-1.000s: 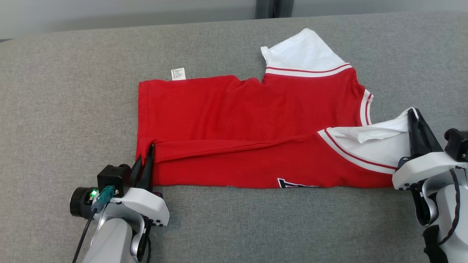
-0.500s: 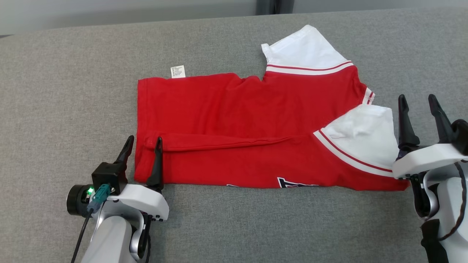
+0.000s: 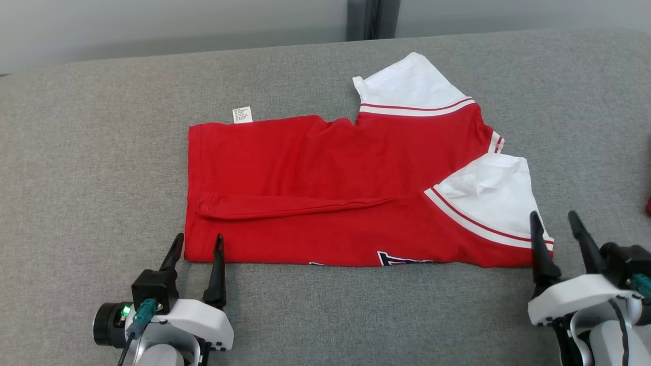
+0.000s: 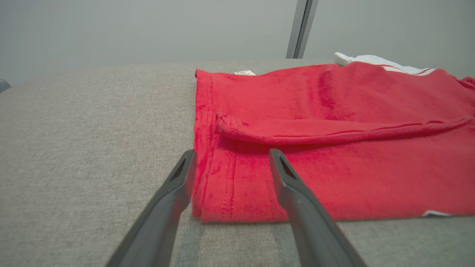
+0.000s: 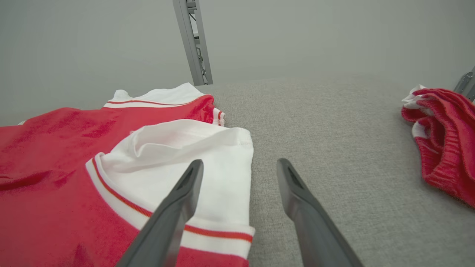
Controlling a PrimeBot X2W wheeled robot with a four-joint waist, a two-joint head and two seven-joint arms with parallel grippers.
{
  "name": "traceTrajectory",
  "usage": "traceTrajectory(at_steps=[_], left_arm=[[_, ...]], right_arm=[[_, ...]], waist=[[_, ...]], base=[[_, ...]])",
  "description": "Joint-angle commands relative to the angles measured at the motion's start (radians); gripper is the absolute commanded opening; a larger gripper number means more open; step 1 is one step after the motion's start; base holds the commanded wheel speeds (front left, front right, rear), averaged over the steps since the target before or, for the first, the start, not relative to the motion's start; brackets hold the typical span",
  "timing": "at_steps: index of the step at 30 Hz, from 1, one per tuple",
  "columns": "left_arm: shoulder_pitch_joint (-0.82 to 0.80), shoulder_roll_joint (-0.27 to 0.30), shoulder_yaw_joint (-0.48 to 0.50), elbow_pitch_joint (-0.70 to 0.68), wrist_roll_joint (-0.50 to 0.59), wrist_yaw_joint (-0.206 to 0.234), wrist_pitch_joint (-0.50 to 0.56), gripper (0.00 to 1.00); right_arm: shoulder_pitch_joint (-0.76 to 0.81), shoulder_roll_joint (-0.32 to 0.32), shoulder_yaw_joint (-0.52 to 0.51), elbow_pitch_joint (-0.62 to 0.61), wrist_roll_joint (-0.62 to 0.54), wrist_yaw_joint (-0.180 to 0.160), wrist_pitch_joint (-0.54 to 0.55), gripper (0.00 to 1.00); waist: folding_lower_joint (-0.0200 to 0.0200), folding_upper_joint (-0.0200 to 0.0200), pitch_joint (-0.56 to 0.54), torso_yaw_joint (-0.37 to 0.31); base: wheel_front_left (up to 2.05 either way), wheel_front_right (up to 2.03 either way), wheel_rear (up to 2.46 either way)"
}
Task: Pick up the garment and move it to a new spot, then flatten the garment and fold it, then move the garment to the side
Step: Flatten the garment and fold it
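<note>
Straddling garment [image 3: 315, 168] hem corner, left pincer [image 3: 199, 236] agape

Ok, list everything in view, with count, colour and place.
T-shirt: one, red with white sleeves, partly folded, mid-table.
Care label: one, white, at the T-shirt's far edge, left end.
Bunched garment: one, red and white, on the table right of the T-shirt.
Table: one, grey fabric top, under everything.
Metal post: one, grey, behind the table's far edge.
Left pincer: one, dark fingers, open, at the T-shirt's near left corner.
Right pincer: one, dark fingers, open, at the T-shirt's near right end.
</note>
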Motion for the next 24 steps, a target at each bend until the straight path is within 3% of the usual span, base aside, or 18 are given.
traceTrajectory(at_steps=[1, 15, 16, 17, 18, 19, 20, 24], left_arm=[[0.007, 0.005, -0.003, 0.003, 0.000, 0.002, -0.001, 1.00], [-0.013, 0.005, -0.031, 0.018, 0.000, 0.000, -0.001, 1.00], [-0.013, 0.005, -0.030, 0.018, 0.002, 0.000, -0.001, 1.00], [-0.013, 0.005, -0.028, 0.019, 0.003, -0.001, -0.001, 1.00], [-0.014, 0.005, -0.025, 0.021, 0.006, -0.003, -0.001, 1.00], [-0.015, 0.005, -0.022, 0.022, 0.007, -0.005, -0.001, 1.00], [-0.015, 0.005, -0.022, 0.023, 0.008, -0.006, -0.001, 1.00], [-0.018, 0.005, -0.016, 0.028, 0.003, -0.002, -0.001, 1.00]], right_arm=[[0.010, -0.002, 0.001, 0.005, 0.006, 0.000, -0.004, 1.00], [0.006, 0.006, 0.052, 0.181, 0.057, 0.000, -0.001, 1.00], [0.002, 0.006, 0.061, 0.193, 0.062, 0.000, 0.000, 0.88], [-0.001, 0.005, 0.071, 0.205, 0.068, 0.000, 0.001, 0.63], [-0.007, 0.003, 0.077, 0.212, 0.073, 0.000, 0.001, 0.44], [-0.010, 0.000, 0.086, 0.216, 0.078, 0.000, 0.001, 0.18], [-0.011, -0.001, 0.096, 0.219, 0.084, 0.000, 0.001, 0.00], [-0.013, -0.024, 0.111, 0.201, 0.095, 0.000, 0.002, 0.00]], waist=[[0.0000, 0.0000, 0.002, -0.001], [0.0000, 0.0000, 0.020, 0.013], [0.0000, 0.0000, 0.021, 0.014], [0.0000, 0.0000, 0.022, 0.015], [0.0000, 0.0000, 0.024, 0.016], [0.0000, 0.0000, 0.025, 0.016], [0.0000, 0.0000, 0.025, 0.016], [0.0000, 0.0000, 0.027, 0.015]], base=[[0.00, 0.00, 0.00], [0.00, 0.00, 0.00], [0.00, 0.00, 0.00], [0.00, 0.00, 0.00], [0.00, 0.00, 0.00], [0.00, 0.00, 0.00], [0.00, 0.00, 0.00], [0.00, 0.00, 0.00]])
